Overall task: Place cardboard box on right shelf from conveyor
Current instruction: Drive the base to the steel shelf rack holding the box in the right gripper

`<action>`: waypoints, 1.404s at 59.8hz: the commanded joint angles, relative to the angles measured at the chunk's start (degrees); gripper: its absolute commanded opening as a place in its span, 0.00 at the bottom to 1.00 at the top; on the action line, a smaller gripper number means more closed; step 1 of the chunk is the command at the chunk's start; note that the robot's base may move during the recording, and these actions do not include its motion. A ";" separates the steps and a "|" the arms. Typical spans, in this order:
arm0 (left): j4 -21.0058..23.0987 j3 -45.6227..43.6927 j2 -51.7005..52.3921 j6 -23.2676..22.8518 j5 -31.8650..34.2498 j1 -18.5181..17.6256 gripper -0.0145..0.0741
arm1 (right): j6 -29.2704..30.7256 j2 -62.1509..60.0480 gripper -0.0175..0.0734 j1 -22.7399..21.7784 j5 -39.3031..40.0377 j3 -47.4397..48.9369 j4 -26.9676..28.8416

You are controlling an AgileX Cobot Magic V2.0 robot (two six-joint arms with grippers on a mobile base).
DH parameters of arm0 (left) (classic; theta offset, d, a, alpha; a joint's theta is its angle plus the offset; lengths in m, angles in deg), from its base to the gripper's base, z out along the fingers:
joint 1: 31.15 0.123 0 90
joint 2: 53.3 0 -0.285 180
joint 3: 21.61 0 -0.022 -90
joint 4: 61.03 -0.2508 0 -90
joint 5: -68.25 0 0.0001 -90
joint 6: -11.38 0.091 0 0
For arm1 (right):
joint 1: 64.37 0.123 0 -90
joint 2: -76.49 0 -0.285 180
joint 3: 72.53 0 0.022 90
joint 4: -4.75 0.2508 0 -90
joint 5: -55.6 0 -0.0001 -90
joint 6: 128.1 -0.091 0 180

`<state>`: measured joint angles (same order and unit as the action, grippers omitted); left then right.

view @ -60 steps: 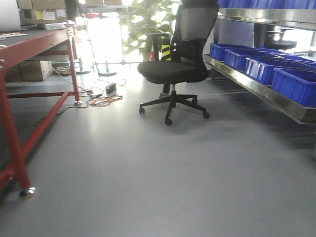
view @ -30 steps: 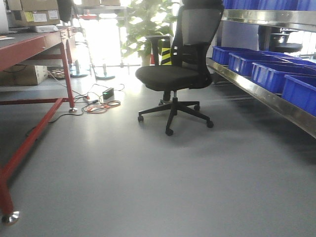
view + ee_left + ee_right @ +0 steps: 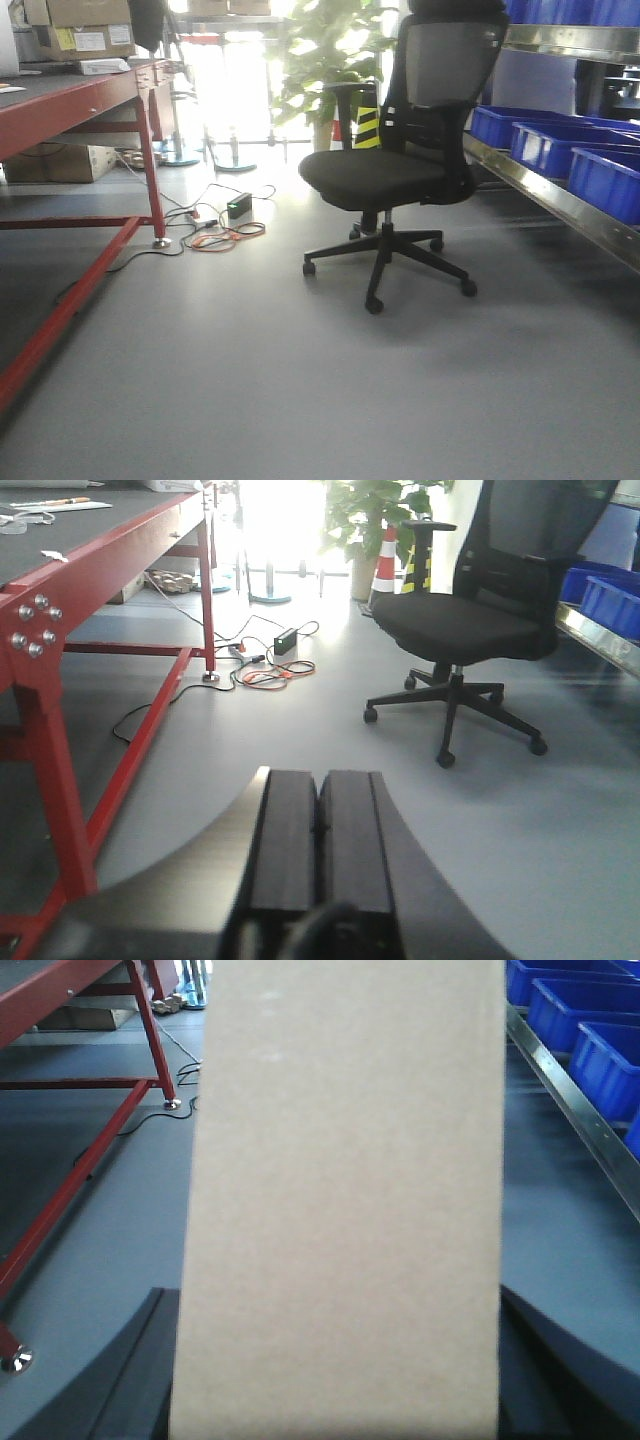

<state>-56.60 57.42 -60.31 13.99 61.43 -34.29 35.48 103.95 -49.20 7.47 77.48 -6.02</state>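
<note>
The tan cardboard box (image 3: 340, 1200) fills the middle of the right wrist view, standing upright between the dark fingers of my right gripper (image 3: 335, 1305), which is shut on its sides. My left gripper (image 3: 320, 780) hangs over the grey floor, shut with its black pads pressed together and nothing between them. The right shelf shows as a shiny steel lip (image 3: 560, 205) along the right side of the front view and again as the shelf lip (image 3: 570, 1110) in the right wrist view. The conveyor is out of view.
A black office chair (image 3: 400, 170) stands on the floor ahead, slightly right. Left is a red-legged table (image 3: 60, 100) with cables (image 3: 225, 235) by its far leg. Blue bins (image 3: 600, 180) sit on the shelf. A potted plant (image 3: 330, 60) stands at the back.
The front view has advanced and swung left. The chair looks bigger and sits further right, the table's near foot has left the frame, and less of the shelf shows.
</note>
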 commanded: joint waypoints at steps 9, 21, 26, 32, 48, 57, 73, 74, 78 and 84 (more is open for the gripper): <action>0.34 0.58 0.87 0.02 4.92 -0.34 0.03 | 0.53 0.77 0.51 -0.32 5.82 1.53 -1.16; 0.34 0.58 0.87 0.02 4.92 -0.34 0.03 | 0.53 0.77 0.51 -0.32 5.82 1.53 -1.16; 0.34 0.58 0.87 0.02 4.92 -0.34 0.03 | 0.53 0.77 0.51 -0.32 5.82 1.53 -1.16; 0.34 0.58 0.87 0.02 4.92 -0.34 0.03 | 0.53 0.77 0.51 -0.32 5.82 1.53 -1.16; 0.34 0.58 0.87 0.02 4.92 -0.34 0.03 | 0.53 0.77 0.51 -0.32 5.82 1.53 -1.16; 0.34 0.58 0.87 0.02 4.92 -0.34 0.03 | 0.53 0.77 0.51 -0.32 5.82 1.53 -1.16; 0.34 0.58 0.87 0.02 4.92 -0.34 0.03 | 0.53 0.77 0.51 -0.32 5.82 1.53 -1.16; 0.34 0.58 0.87 0.02 4.92 -0.34 0.03 | 0.53 0.77 0.51 -0.32 5.82 1.53 -1.16; 0.34 0.58 0.87 0.02 4.92 -0.34 0.03 | 0.53 0.77 0.51 -0.32 5.82 1.53 -1.16; 0.34 0.58 0.87 0.02 4.92 -0.34 0.03 | 0.53 0.77 0.51 -0.32 5.82 1.53 -1.16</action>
<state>-56.60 57.42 -60.31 13.99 61.43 -34.29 35.48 103.95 -49.20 7.47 77.48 -6.02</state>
